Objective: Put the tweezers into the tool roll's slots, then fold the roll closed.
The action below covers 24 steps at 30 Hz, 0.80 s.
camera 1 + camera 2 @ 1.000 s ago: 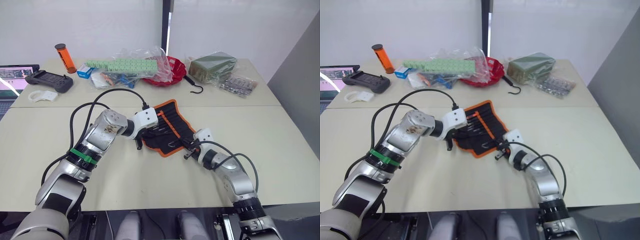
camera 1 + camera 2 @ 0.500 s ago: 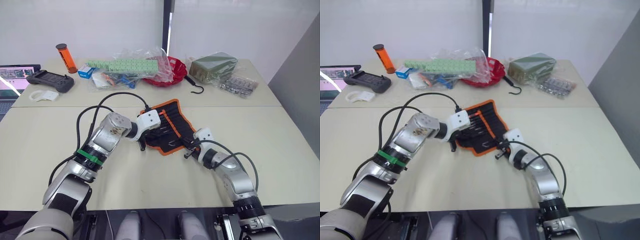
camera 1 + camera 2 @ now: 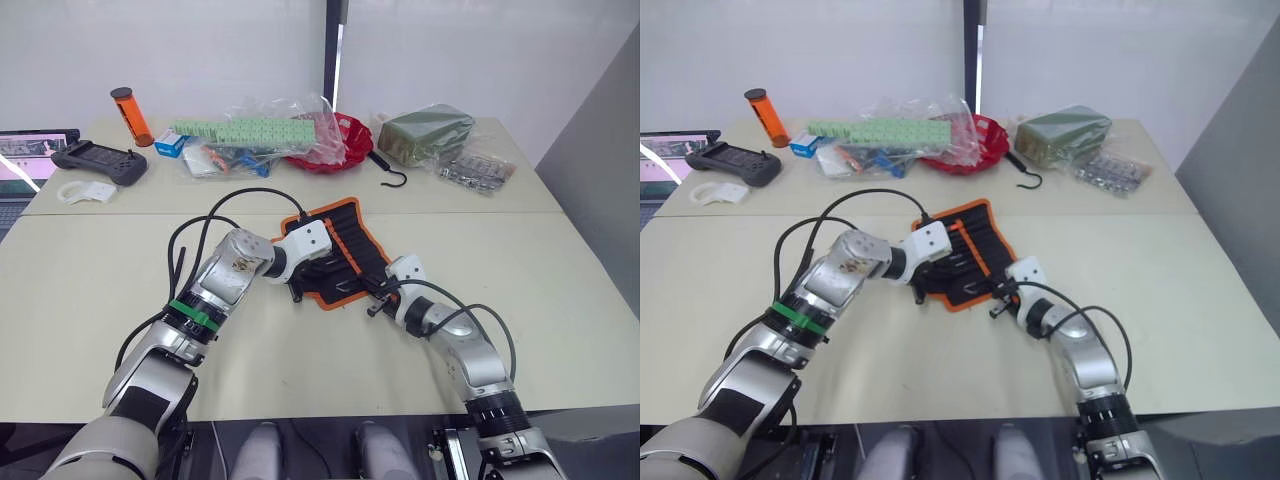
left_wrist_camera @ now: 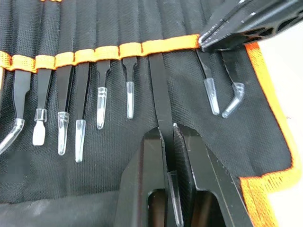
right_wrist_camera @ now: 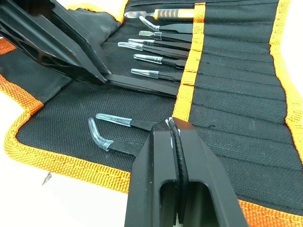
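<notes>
The tool roll [image 3: 338,252] lies open and flat at the centre of the frame on the pale table [image 3: 90,270], its orange trim showing round the black fabric. Both claws work over it.

The left claw [image 4: 169,142] is clenched on one pair of tweezers [image 4: 160,90], a slim black pair whose shaft runs up under the orange stripe into one of the slots [image 4: 157,28]; the clear cap on its tip sits between the two black fingers [image 4: 147,161]. In the head view this claw [image 3: 300,290] rests at the roll's lower left edge.

The right claw [image 5: 174,142] is pinched together, its fingers meeting on the orange stripe, pressing on the fabric; in the head view it [image 3: 378,298] sits at the roll's lower right edge.

Other capped tweezers [image 4: 101,90] are already seated in neighbouring slots, two more [image 5: 118,120] just beside the right claw.

At the top of the frame, well apart from the roll, stand an orange bottle [image 3: 130,115], a red bowl [image 3: 345,135], a black hook [image 3: 390,172] and a black controller [image 3: 98,162].
</notes>
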Available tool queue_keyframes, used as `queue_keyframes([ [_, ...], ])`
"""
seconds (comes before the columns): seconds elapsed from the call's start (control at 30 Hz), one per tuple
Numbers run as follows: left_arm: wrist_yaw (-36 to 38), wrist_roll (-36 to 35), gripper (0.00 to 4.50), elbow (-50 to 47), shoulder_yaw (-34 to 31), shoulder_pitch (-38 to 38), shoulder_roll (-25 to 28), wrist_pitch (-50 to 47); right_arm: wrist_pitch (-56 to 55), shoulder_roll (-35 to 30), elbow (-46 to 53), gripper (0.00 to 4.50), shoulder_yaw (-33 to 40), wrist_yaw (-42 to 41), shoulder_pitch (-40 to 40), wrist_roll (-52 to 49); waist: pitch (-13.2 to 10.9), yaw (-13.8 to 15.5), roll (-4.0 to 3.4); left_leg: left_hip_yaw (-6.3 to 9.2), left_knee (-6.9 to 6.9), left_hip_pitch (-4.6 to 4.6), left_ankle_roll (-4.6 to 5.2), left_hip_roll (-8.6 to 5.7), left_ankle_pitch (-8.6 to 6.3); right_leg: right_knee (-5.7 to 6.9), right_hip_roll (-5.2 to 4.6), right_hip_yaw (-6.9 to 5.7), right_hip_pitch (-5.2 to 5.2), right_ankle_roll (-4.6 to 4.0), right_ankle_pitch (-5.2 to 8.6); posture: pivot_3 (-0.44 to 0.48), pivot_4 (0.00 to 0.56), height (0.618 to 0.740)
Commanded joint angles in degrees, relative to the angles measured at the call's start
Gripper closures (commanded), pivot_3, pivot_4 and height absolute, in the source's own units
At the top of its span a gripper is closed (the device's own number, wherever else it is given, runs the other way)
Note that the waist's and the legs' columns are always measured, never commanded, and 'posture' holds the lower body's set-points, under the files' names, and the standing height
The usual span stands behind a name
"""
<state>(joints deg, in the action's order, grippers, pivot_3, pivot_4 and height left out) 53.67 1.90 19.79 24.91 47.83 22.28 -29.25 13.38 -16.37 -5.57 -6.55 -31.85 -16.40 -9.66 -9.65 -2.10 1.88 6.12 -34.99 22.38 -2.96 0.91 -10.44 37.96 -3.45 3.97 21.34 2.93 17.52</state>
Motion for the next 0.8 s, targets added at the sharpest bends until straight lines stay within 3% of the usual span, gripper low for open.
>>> queue_keyframes([
  [0.03, -0.6, 0.9, 4.47, 1.4, -1.0, 2.7, -1.0, 2.6, 1.9, -0.8, -2.2, 4.50, -0.6, 1.0, 1.6, 2.1, 0.0, 0.0, 0.00, 0.00, 0.00, 0.00, 0.00, 0.00, 0.00, 0.00, 0.00, 0.00, 0.00, 0.00, 0.00, 0.000, 0.150, 0.740],
  [0.7, -2.0, 3.0, 4.47, 20.7, -2.3, 11.7, -10.6, 11.9, 2.1, -0.9, -1.1, 4.50, -0.7, 1.8, 2.2, 2.2, 0.0, 0.2, 0.00, 0.00, -0.02, 0.03, 0.00, -0.05, 0.00, 0.00, -0.01, 0.00, 0.00, 0.09, 0.03, 0.000, 0.150, 0.740],
  [0.8, 0.8, 1.6, 3.33, 19.1, -3.4, 11.4, -10.1, 8.3, 2.4, -0.7, -0.6, 4.50, -0.2, 1.9, 2.3, 1.6, 0.0, 0.2, 0.00, 0.01, -0.05, 0.05, 0.00, -0.06, 0.00, 0.00, -0.02, -0.01, 0.00, 0.11, 0.02, 0.000, 0.150, 0.740],
])
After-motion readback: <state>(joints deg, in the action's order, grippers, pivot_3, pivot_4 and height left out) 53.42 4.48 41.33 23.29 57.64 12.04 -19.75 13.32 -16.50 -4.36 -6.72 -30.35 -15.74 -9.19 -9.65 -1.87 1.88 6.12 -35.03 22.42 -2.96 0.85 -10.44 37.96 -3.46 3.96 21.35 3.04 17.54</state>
